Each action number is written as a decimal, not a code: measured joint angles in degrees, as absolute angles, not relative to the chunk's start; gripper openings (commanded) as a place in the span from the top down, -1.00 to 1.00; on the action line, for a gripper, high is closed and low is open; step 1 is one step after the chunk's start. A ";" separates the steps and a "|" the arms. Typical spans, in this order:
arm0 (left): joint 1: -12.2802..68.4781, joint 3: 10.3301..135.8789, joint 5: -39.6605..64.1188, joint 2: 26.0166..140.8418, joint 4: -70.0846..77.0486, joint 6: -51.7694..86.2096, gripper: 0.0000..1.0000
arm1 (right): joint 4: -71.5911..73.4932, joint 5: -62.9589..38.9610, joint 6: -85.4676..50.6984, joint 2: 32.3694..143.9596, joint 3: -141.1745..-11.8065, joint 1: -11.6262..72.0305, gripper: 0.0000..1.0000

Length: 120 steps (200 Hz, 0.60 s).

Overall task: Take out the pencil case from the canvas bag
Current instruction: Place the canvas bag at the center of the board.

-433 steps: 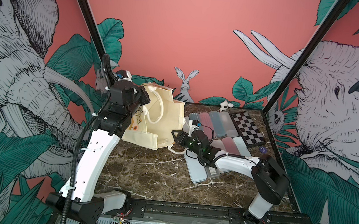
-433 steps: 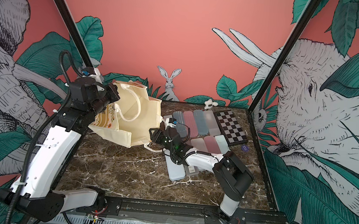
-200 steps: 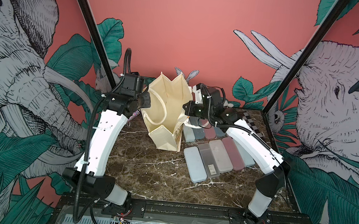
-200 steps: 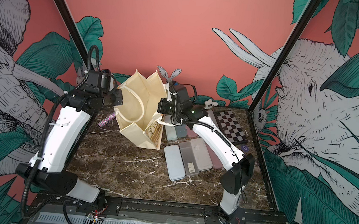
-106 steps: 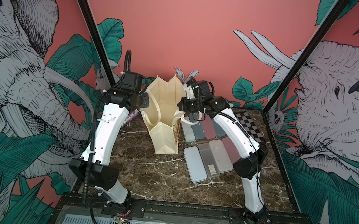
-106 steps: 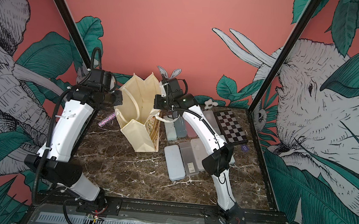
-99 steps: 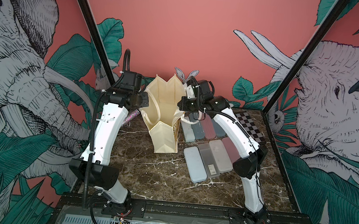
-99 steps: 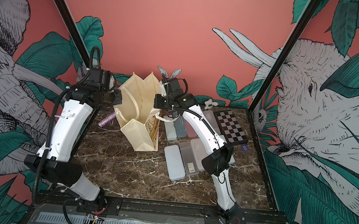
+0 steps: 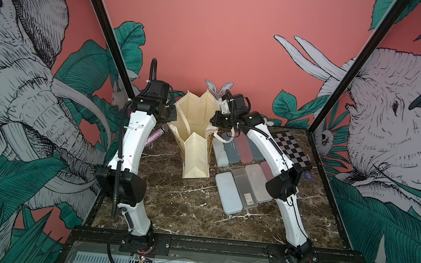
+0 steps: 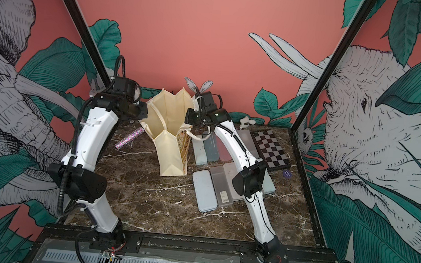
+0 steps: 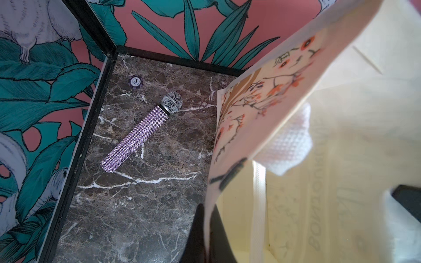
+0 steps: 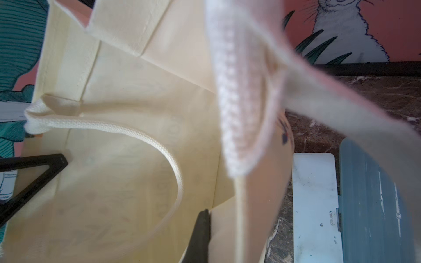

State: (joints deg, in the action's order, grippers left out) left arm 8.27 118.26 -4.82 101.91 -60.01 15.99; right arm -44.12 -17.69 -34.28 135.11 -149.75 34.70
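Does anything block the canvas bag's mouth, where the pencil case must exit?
The canvas bag stands upright, its mouth spread by the left end effector and right end effector pinching opposite rims. One loop handle droops into it. No pencil case shows inside.

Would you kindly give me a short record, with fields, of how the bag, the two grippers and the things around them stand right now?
canvas bag: upright on the table, mouth spread open
left gripper: shut on the bag's rim
right gripper: shut on the opposite rim
contents: nothing recognisable in the wrist views
left arm's side: glittery microphone lying on the table
right arm's side: flat cases in two rows, checkerboard beyond them
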 measured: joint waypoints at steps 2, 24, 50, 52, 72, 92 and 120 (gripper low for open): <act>8.23 118.28 -4.80 102.00 -60.01 15.94 1.00 | -44.03 -17.72 -34.28 135.17 -149.75 34.68 0.97; 7.73 119.24 -4.21 102.94 -60.05 15.77 1.00 | -43.42 -18.00 -34.54 135.50 -149.75 34.17 0.96; 7.31 121.40 -3.53 104.25 -60.12 15.53 1.00 | -42.39 -18.24 -34.96 135.61 -150.30 34.15 0.91; 7.27 121.67 -3.51 104.38 -60.14 15.49 1.00 | -42.30 -18.28 -35.03 135.61 -150.34 34.13 0.91; 7.11 124.33 -2.79 105.95 -60.05 15.33 1.00 | -41.69 -18.28 -35.59 135.70 -150.82 33.95 0.80; 7.03 126.13 -1.80 107.57 -60.03 15.29 0.99 | -40.51 -18.24 -35.90 135.83 -150.85 33.58 0.58; 7.01 126.32 -0.47 109.03 -60.05 14.74 0.28 | -38.83 -18.26 -36.32 136.53 -150.93 32.80 0.09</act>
State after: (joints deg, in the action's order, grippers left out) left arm 7.01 126.32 -0.47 109.03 -60.05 14.74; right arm -38.83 -18.26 -36.32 136.53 -150.93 32.80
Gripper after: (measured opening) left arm 0.219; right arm 0.384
